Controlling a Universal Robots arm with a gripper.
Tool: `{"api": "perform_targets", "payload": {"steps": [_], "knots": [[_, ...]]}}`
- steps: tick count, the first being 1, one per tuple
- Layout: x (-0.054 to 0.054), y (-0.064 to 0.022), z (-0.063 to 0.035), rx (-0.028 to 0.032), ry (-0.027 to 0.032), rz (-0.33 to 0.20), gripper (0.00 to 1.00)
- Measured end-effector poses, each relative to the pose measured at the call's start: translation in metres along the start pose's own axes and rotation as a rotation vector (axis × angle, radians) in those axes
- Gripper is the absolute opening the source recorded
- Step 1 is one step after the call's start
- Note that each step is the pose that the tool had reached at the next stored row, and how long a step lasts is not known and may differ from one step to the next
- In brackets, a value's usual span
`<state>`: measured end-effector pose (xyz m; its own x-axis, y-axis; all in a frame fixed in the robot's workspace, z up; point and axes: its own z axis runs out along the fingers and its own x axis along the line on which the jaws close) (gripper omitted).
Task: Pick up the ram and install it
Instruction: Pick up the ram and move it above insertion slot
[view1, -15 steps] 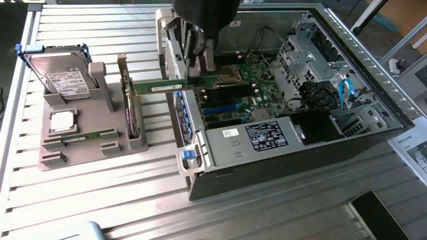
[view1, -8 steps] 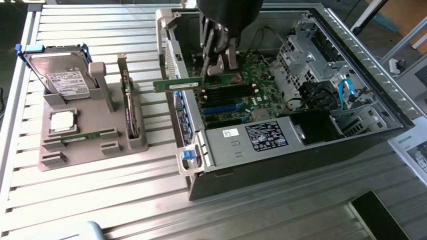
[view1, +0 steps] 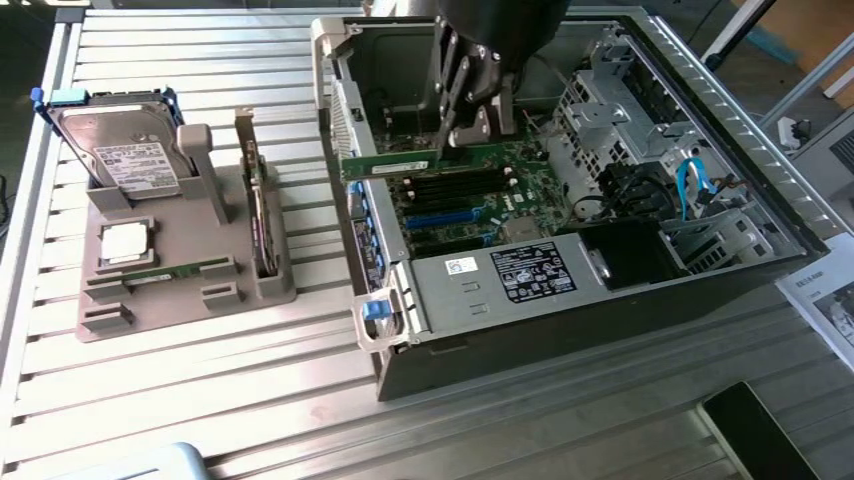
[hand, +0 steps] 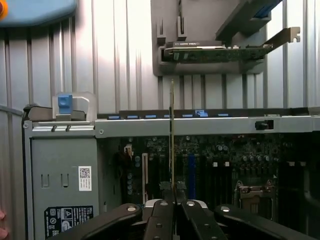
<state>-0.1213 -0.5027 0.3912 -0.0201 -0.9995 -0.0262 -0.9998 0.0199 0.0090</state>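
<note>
i've got the gripper (view1: 470, 133) clenched on the ram (view1: 387, 164), a thin, long green stick held on edge over the black slots (view1: 441, 186) in the open case (view1: 534, 345).

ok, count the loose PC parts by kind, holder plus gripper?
ram: 2, one clamped in the gripper, plus a second ram stick on edge in the grey holder
hard drive: 1
expansion card: 1
square silver chip: 1
Total: 5
</note>
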Motion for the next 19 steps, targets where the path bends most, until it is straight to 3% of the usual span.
{"api": "perform_targets", "payload": {"steps": [10,19], "knots": [[-0.001,-0.0314,-0.0003,0.0,-0.0014,0.0,0.12],[-0.001,-0.0646,-0.0005,-0.0001,-0.0029,0.0,0.12]]}}
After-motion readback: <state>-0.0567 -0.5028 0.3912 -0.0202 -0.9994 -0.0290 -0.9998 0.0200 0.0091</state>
